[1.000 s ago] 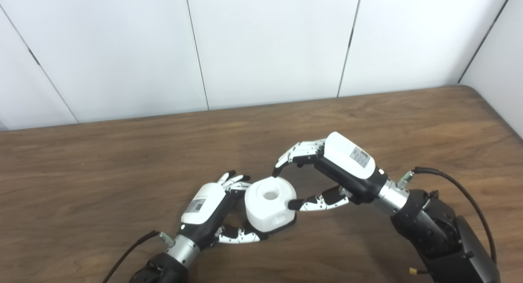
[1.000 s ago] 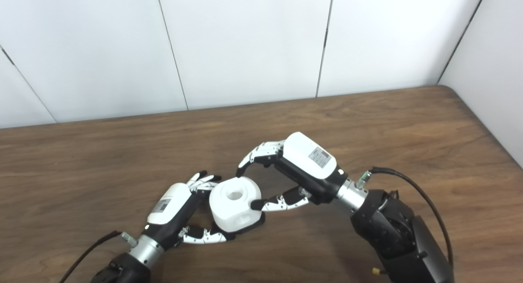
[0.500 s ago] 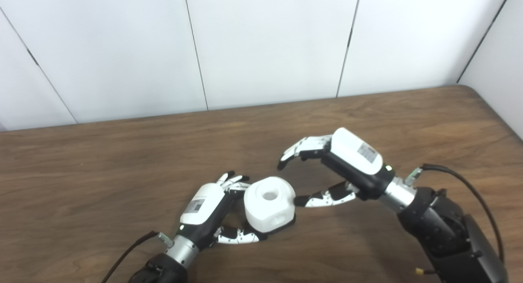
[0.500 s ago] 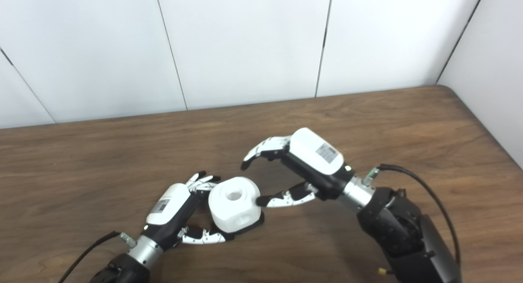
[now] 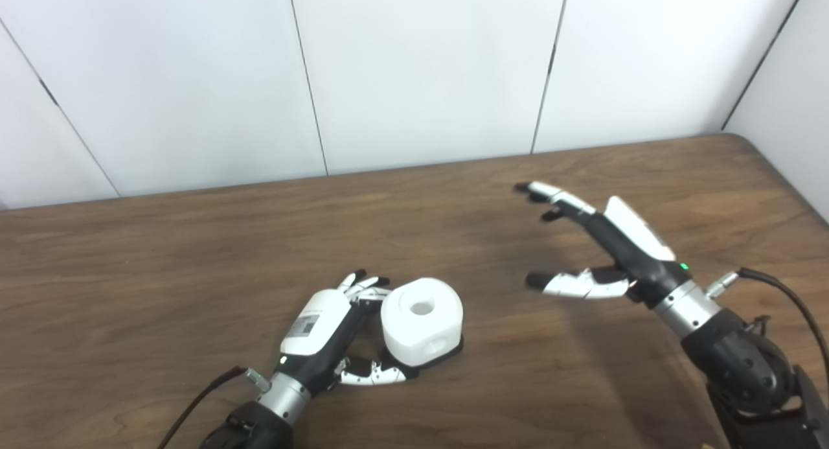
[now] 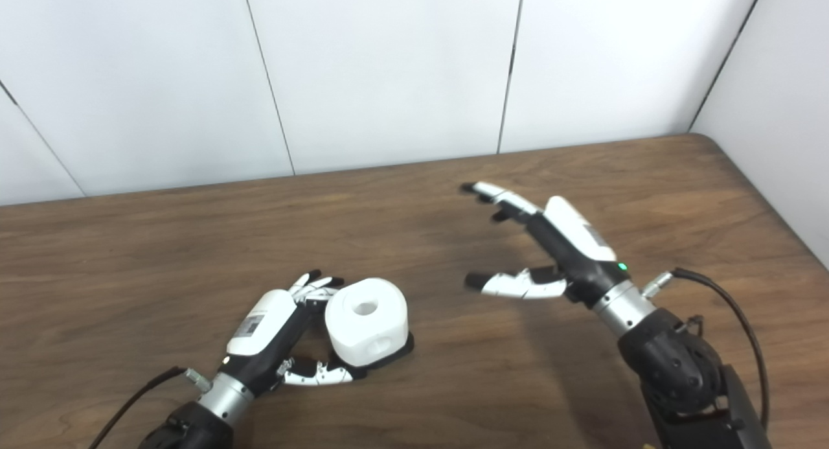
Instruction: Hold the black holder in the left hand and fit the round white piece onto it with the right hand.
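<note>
round white piece [image 5: 421,315] sits on the black holder [image 5: 447,356] on the wooden table [image 5: 162,261], near its front edge. left hand [image 5: 330,335] is wrapped around the pair, fingers clamped on its side. right hand [image 5: 599,251] hangs well apart to the right, fingers spread wide, holding nothing.
</note>
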Tool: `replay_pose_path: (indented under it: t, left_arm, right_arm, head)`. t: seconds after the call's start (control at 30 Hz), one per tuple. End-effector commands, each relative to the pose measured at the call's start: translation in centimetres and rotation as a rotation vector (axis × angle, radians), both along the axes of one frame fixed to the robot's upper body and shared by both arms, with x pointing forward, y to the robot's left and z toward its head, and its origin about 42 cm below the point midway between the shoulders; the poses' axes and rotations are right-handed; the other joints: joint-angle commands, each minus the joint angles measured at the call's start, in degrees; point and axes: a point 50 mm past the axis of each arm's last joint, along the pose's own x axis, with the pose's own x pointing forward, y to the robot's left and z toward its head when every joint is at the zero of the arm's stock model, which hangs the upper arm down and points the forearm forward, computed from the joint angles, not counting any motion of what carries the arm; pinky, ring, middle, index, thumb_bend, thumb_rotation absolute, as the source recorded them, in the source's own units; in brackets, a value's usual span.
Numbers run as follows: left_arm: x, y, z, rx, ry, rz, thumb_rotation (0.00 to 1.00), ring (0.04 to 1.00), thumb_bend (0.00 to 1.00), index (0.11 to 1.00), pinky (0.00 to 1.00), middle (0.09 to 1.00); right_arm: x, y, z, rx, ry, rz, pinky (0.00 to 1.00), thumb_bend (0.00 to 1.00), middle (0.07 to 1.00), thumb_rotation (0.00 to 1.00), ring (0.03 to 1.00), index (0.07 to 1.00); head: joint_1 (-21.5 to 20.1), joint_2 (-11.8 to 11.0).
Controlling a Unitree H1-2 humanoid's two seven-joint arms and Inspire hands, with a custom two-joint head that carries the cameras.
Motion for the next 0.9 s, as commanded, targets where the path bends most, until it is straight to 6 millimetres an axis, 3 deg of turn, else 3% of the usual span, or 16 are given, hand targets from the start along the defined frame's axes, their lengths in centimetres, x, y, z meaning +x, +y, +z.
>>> replay_pose_path:
  t: [0.0, 0.03, 0.13, 0.2, 0.3, 0.6, 0.87]
  left_arm:
    - [0.4, 0.6, 0.6, 0.005, -0.022, 0.004, 0.06, 0.897, 0.52, 0.484, 1.0, 0.757]
    - [0.4, 0.7, 0.5, 0.006, -0.025, 0.005, 0.06, 0.896, 0.52, 0.484, 1.0, 0.757]
    - [0.5, 0.9, 0.5, 0.008, -0.027, 0.005, 0.06, 0.895, 0.52, 0.484, 1.0, 0.757]
    - [0.5, 0.9, 0.5, 0.01, -0.027, 0.007, 0.06, 0.895, 0.52, 0.484, 1.0, 0.756]
    - [0.5, 1.1, 0.5, 0.011, -0.02, 0.008, 0.06, 0.9, 0.52, 0.484, 1.0, 0.757]
    - [0.8, 1.3, 0.5, 0.019, -0.03, 0.015, 0.06, 0.894, 0.52, 0.484, 1.0, 0.754]
    - [1.1, 1.4, 0.4, 0.013, -0.034, 0.024, 0.06, 0.886, 0.52, 0.484, 1.0, 0.753]
  right_arm:
    - [0.0, -0.5, 0.8, 0.046, -0.029, -0.04, 0.81, 0.57, 0.914, 0.89, 0.896, 0.912]
    - [0.0, -0.6, 0.6, 0.059, -0.033, -0.054, 0.81, 0.57, 0.913, 0.91, 0.895, 0.911]
    - [0.0, -0.8, -0.1, 0.12, -0.047, -0.089, 0.81, 0.43, 0.902, 0.99, 0.887, 0.903]
    - [-0.1, -0.9, -0.5, 0.181, -0.032, -0.109, 0.81, 0.28, 0.899, 0.98, 0.887, 0.897]
    - [-0.2, -1.0, -1.3, 0.247, 0.0, -0.13, 0.81, 0.2, 0.903, 0.93, 0.893, 0.899]
    - [-0.8, 0.6, -2.0, 0.46, 0.097, -0.163, 0.8, 0.2, 0.918, 0.79, 0.904, 0.909]
    - [-1.1, 1.6, -2.9, 0.615, 0.203, -0.18, 0.82, 0.23, 0.934, 0.86, 0.911, 0.936]
  head:
    - [-0.16, 0.04]
    - [-0.35, 0.04]
    - [-0.67, -0.15]
    - [-0.64, -0.12]
    - [-0.5, -0.11]
    - [-0.59, -0.23]
    - [0.08, -0.71]
